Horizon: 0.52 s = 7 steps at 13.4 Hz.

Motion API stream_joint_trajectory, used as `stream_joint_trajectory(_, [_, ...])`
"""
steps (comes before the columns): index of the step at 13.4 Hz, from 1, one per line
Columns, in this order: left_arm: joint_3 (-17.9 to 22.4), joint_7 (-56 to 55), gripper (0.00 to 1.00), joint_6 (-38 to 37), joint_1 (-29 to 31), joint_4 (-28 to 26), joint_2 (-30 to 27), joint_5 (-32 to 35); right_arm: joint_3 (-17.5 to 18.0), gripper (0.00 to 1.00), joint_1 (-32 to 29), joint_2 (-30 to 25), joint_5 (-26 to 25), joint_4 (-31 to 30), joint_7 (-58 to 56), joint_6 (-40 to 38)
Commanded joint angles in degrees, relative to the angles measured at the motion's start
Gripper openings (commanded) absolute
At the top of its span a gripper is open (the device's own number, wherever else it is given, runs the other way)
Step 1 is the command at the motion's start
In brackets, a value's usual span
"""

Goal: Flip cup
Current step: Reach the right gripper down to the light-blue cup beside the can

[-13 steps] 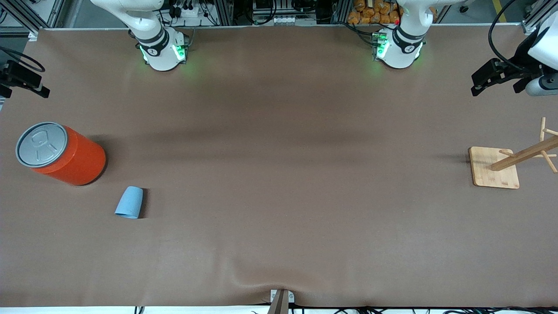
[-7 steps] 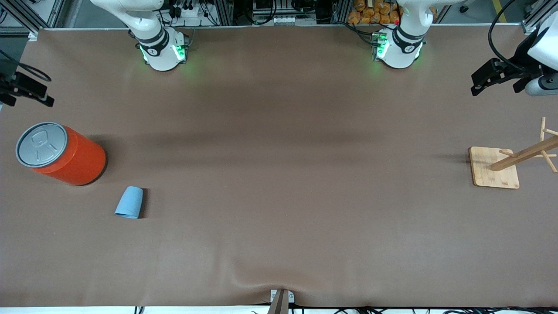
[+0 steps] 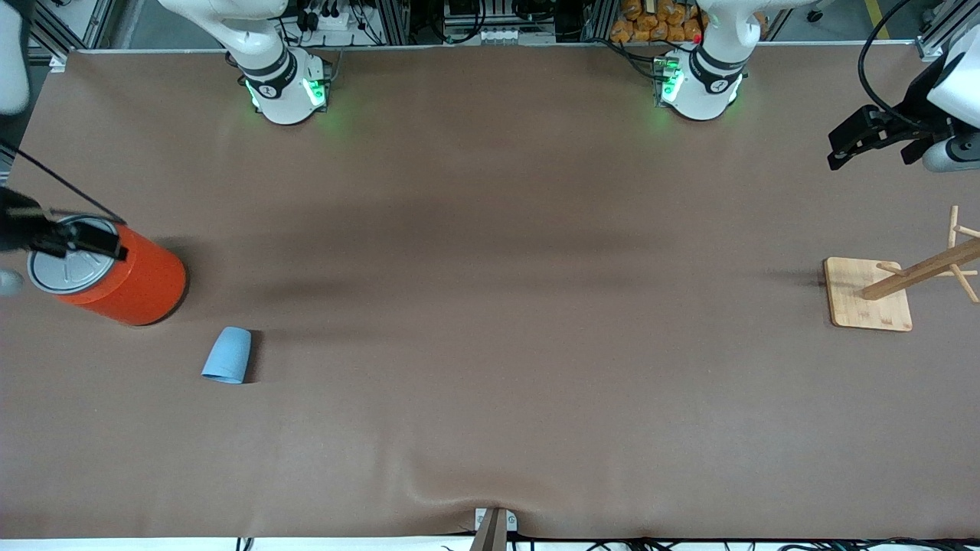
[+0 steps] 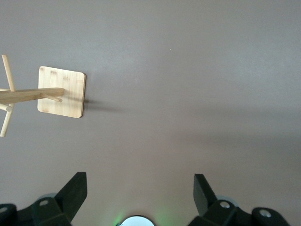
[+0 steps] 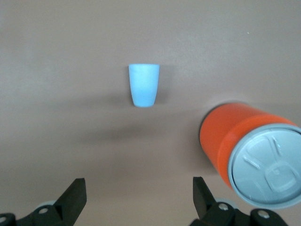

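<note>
Front view: the cup (image 3: 227, 355), seemingly on its side, is judged light, rigid, slippery; mid-wall grasp suits the right gripper (image 5: 136, 195), jaws wide; the left gripper (image 4: 140, 190) waits, jaws wide.

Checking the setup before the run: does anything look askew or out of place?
Only the cup: it lies on its side on the table, nearer the camera than the orange can. The can and the wooden rack stand upright.

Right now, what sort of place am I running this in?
Most likely a robotics lab bench: a brown-covered table, aluminium framing and cabling along its edge, and staged props: cup, orange can, wooden rack.
</note>
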Motion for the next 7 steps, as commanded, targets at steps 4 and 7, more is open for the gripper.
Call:
stream_joint_trajectory(4, [-0.5,1.11,1.0,-0.94,0.37,0.81,0.35,-0.73,0.37,1.0,-0.62,12.06,-0.44,1.11,0.21,4.37])
stream_joint_trajectory(7, [-0.67,1.02,1.0,-0.94,0.28,0.72,0.52,-0.73,0.37,1.0,0.87,15.13,-0.96,1.46,0.3,8.05])
